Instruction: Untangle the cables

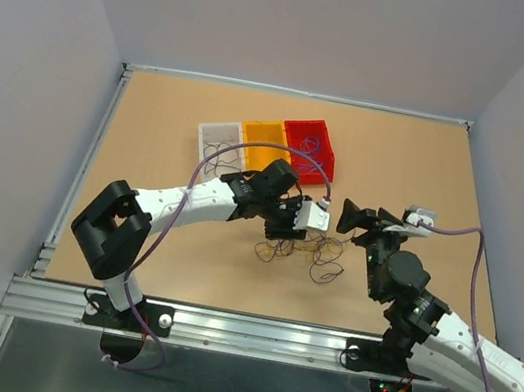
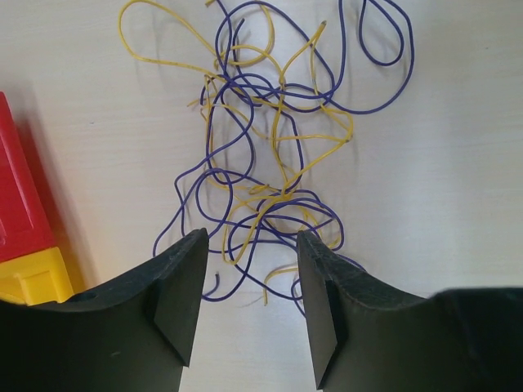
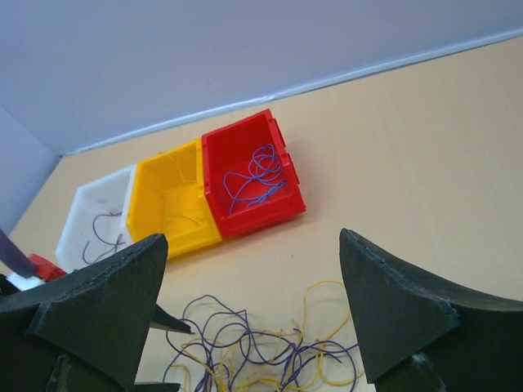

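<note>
Tan tabletop (image 1: 166, 256) carries a row of white, yellow and red plastic bins (image 1: 267, 154). Left end effector (image 2: 251, 237) hangs partly open and empty over the loose tangle of thin purple and yellow cables (image 2: 282, 192) near the bins; right end effector (image 3: 252, 238) gapes wide, empty.

Cables (image 2: 274, 155): loose tangle of hair-thin wires, purple and yellow; top view also shows few dark strands on right side. Pile lies flat on tabletop (image 2: 458, 163), mid-area, just on near side of row of bins (image 1: 266, 144), not touching them. Strands loop and cross many times. Densest at centre, yellow and purple interwoven. Wide purple loops splay out at edges, one small closed loop at rim. Several free ends stick out.
</note>
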`<action>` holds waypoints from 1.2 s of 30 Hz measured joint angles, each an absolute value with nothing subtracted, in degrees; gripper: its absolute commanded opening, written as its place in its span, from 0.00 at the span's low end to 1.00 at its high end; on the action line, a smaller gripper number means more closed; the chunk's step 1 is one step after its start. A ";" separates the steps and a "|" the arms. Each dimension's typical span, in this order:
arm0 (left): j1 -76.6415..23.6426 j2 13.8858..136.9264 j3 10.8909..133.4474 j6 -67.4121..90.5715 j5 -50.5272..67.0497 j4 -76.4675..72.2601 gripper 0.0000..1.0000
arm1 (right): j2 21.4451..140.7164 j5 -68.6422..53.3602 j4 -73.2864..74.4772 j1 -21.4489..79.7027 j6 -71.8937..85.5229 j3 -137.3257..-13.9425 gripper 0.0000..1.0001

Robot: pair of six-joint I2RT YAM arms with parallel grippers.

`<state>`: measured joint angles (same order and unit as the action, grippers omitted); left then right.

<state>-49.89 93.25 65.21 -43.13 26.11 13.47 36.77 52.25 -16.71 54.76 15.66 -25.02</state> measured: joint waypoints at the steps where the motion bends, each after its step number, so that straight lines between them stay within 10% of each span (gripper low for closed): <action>1: -49.84 93.67 65.21 -43.24 25.80 13.41 0.57 | 36.05 52.29 -16.69 54.81 15.73 -24.82 0.90; 10: -49.82 97.58 65.21 -43.07 22.24 12.05 0.42 | 28.58 53.01 -17.17 54.78 16.27 -24.18 0.89; 14: -49.80 98.48 65.21 -42.94 20.91 11.51 0.00 | 28.60 53.01 -17.02 54.78 16.29 -23.42 0.89; 36: -45.67 86.65 68.88 -37.74 32.05 14.37 0.00 | 27.73 45.25 -21.37 54.78 15.94 -20.18 0.83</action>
<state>-45.67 86.65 68.88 -37.74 32.05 14.37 27.73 45.25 -21.37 54.78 15.94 -20.18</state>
